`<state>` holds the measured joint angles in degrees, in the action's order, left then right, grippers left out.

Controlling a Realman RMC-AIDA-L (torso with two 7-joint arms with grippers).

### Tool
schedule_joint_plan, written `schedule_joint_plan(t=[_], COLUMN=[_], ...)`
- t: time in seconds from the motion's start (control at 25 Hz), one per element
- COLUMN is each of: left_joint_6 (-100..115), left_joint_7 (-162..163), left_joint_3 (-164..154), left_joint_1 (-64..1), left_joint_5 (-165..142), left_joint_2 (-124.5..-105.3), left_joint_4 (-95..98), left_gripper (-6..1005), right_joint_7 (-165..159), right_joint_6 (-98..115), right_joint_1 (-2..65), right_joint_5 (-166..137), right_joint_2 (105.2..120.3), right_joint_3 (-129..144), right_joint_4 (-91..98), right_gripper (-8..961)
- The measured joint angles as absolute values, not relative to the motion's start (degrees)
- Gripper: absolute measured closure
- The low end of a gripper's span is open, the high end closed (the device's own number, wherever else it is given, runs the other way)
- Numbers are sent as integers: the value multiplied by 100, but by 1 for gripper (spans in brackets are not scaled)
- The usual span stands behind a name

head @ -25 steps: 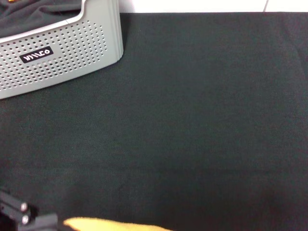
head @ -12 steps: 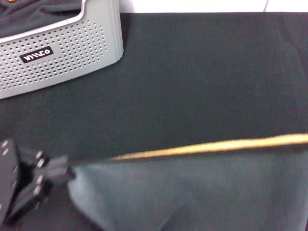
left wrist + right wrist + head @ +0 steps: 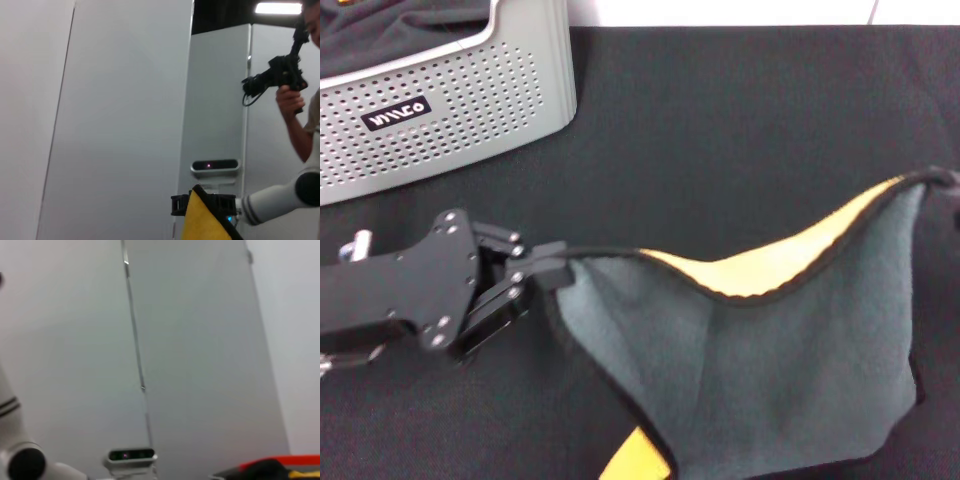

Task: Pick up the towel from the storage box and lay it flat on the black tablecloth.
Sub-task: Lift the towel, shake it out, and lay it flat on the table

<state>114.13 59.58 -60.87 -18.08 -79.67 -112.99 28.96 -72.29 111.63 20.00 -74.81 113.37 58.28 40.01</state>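
The towel (image 3: 760, 360), grey-green with black edging and a yellow reverse, hangs spread above the black tablecloth (image 3: 740, 120). My left gripper (image 3: 552, 270) is shut on its left top corner, right of and below the storage box (image 3: 470, 100). The towel's right top corner (image 3: 935, 180) is held up at the head view's right edge, where my right gripper is cut off. The left wrist view shows the towel's yellow side (image 3: 202, 222) with the right gripper (image 3: 220, 204) just behind it. The top edge sags and its lower part folds, showing yellow (image 3: 640, 460).
A dark charcoal cloth (image 3: 410, 25) lies inside the storage box at the far left. A white wall strip (image 3: 720, 12) runs behind the table's far edge. A person holding a camera (image 3: 285, 80) stands beyond the table in the left wrist view.
The towel has swung up from the bottom edge and away from me, now spread wide. My left gripper has moved up and right in the view with its corner.
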Motion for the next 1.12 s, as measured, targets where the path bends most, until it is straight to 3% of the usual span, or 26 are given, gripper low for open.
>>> schedule_joint_plan(t=[0.64,0.88,1.12], left_joint_6=[10610,10302,9848], left_joint_7=[5506,5237,5088], left_joint_3=[-5498,-5427,-5454], left_joint_1=[-1928,-1941,-2001], left_joint_5=[-7921,-8011,-8169], left_joint_2=[-11691,-11834,-11957], left_joint_4=[2869,2865,2865], left_gripper=[963,962,962], right_joint_7=[-6940,-6761,-6644], right_joint_6=[9813,9256,8899], right_joint_1=[2311,2491,2649], right_joint_5=[-7533,-7671,-7686], right_joint_2=[11398,11532,11554], right_joint_3=[5847,5865,5932], right_joint_4=[3409,3239,3037], right_gripper=[941,941,941])
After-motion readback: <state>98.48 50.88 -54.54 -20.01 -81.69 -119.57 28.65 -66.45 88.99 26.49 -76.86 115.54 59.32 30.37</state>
